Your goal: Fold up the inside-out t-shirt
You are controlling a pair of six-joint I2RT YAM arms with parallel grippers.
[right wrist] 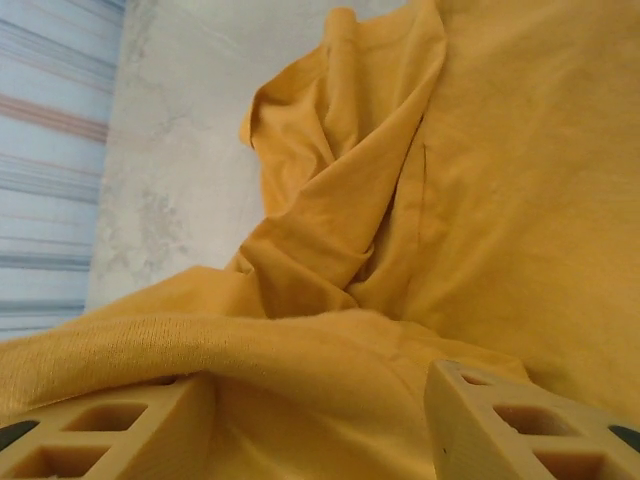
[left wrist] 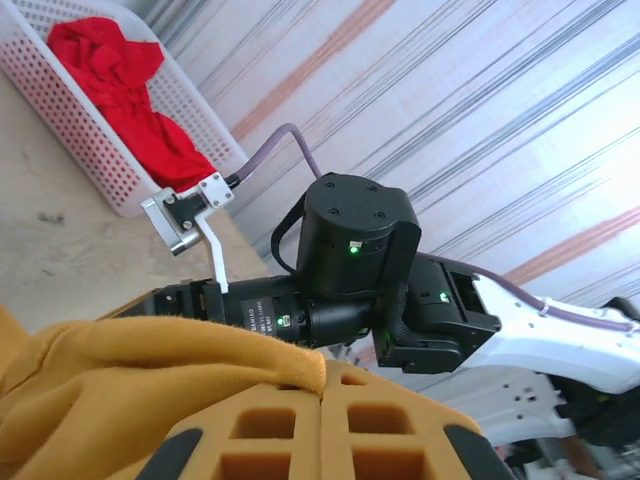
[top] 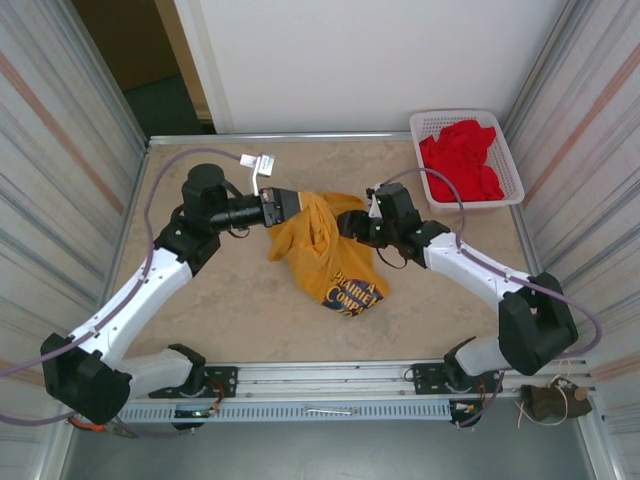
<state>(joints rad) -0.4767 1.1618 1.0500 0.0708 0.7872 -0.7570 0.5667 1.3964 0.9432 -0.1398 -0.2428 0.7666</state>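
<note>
Two end effectors flank the inside-out t-shirt (top: 322,250), which sits bunched in the middle of the surface (top: 240,310), so the step in hand looks like spreading it flat before any fold. On the left, the left end effector (top: 283,205) is clamped on a raised upper corner of the cloth, pads pressed together. From that corner the shirt's long axis runs diagonally toward the near right, ending at a lettered patch lying flat. On the right, the right end effector (top: 352,224) has its jaws apart, with cloth draped over one finger (right wrist: 100,425). It appears to grip nothing, though folds hide the contact. Next it needs a hold on an opposite edge, so both can pull apart.
</note>
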